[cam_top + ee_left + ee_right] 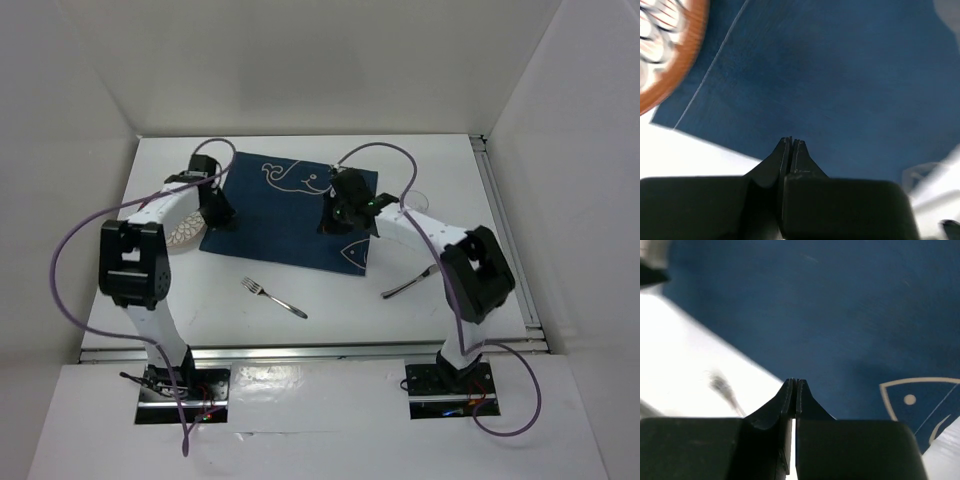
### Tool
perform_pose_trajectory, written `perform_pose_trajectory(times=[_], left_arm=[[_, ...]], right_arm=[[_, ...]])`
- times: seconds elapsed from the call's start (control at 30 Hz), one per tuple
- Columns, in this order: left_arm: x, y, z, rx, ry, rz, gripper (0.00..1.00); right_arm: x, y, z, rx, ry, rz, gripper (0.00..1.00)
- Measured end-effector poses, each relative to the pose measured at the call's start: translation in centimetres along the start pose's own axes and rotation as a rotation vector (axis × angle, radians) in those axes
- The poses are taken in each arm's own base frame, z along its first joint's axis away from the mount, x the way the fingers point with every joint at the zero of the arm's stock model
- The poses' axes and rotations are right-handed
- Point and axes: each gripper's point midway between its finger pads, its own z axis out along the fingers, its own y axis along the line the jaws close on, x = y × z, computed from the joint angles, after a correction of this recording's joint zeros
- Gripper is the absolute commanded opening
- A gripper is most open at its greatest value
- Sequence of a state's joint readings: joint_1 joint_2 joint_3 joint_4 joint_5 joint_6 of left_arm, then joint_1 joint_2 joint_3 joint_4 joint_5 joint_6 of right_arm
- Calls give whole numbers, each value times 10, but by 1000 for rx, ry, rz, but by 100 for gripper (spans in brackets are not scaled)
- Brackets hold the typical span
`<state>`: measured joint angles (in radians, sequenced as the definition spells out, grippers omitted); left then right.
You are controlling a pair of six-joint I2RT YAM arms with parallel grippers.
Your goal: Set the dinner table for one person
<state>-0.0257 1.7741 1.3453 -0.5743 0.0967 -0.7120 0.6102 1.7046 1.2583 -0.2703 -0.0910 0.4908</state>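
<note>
The white dinner table [340, 300] carries a navy placemat [285, 215] with white whale and fish drawings, lying at its middle. My left gripper [225, 218] is shut at the placemat's left edge. In the left wrist view its tips [791, 140] sit low over the blue cloth [830, 75], with nothing seen between them. My right gripper [332, 225] is shut over the placemat's right half. In the right wrist view [796, 381] it is close over the cloth [830, 305], near the placemat's near edge. A fork [272, 297] lies on the table in front of the placemat.
An orange-rimmed patterned plate [185, 235] sits left of the placemat under my left arm, and shows in the left wrist view [670, 55]. Another piece of cutlery [410, 285] lies right of the placemat. A faint clear rounded thing [418, 197], perhaps a glass, stands behind my right arm.
</note>
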Motion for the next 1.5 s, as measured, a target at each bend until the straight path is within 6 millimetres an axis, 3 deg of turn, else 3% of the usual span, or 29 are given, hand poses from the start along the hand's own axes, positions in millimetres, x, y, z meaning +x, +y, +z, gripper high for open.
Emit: perform_pose_trajectory(times=[0.1, 0.23, 0.33, 0.5, 0.6, 0.83, 0.93, 1.5], left_arm=[[22, 12, 35, -132, 63, 43, 0], [24, 12, 47, -213, 47, 85, 0], [14, 10, 53, -251, 9, 79, 0], [25, 22, 67, -326, 19, 76, 0], [34, 22, 65, -337, -2, 94, 0], [89, 23, 46, -297, 40, 120, 0], [103, 23, 41, -285, 54, 121, 0], [113, 11, 43, -287, 91, 164, 0]], right_arm=[[19, -30, 32, 102, 98, 80, 0], [43, -60, 57, 202, 186, 152, 0], [61, -74, 64, 258, 234, 188, 0], [63, -81, 66, 291, 227, 237, 0], [64, -85, 63, 297, 212, 261, 0], [75, -117, 33, 349, 196, 332, 0], [80, -131, 20, 380, 193, 345, 0], [98, -145, -3, 440, 157, 352, 0]])
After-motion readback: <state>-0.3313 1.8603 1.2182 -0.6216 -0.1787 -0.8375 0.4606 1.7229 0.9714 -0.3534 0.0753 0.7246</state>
